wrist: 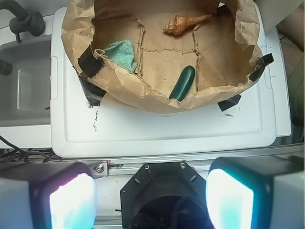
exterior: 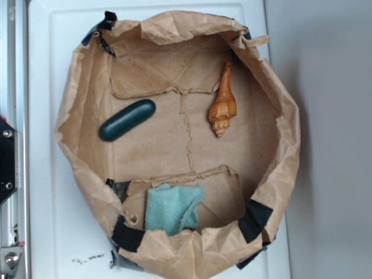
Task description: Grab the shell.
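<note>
Shell (wrist: 183, 23) at paper liner's (wrist: 157, 98) far rim, long axis crosswise; gripper (wrist: 151, 202) wide open, well short, outside near rim.

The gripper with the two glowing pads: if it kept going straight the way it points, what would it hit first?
Likely the white plastic lid just in front of the brown paper basket, not the orange-brown shell; depth is unclear. The gripper is open.

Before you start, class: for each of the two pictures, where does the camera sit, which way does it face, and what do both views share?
Exterior: overhead, looking straight down into the paper-lined bin; no gripper shows.
Wrist: on the arm, outside the bin, looking across its near rim; the gripper fingers glow at the bottom edge, jaws apart.
Shared: the shell, green capsule, teal cloth.
</note>
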Robot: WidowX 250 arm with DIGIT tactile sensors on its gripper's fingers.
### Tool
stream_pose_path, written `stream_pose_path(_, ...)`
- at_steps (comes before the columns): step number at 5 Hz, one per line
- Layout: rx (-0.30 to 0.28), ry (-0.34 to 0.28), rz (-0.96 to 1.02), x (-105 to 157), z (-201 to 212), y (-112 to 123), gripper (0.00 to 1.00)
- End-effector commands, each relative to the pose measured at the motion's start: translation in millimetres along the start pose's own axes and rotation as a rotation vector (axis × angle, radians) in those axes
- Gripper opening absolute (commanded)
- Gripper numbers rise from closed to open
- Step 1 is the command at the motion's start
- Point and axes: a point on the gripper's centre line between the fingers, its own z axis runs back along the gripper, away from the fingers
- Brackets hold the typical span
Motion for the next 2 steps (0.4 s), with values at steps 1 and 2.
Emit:
stream_pose_path(1,0.000,0.000,0.000,0,0,0,1.00)
stream_pose_path(2,-0.037,-0.030,-0.004,28,-4,-14,1.00)
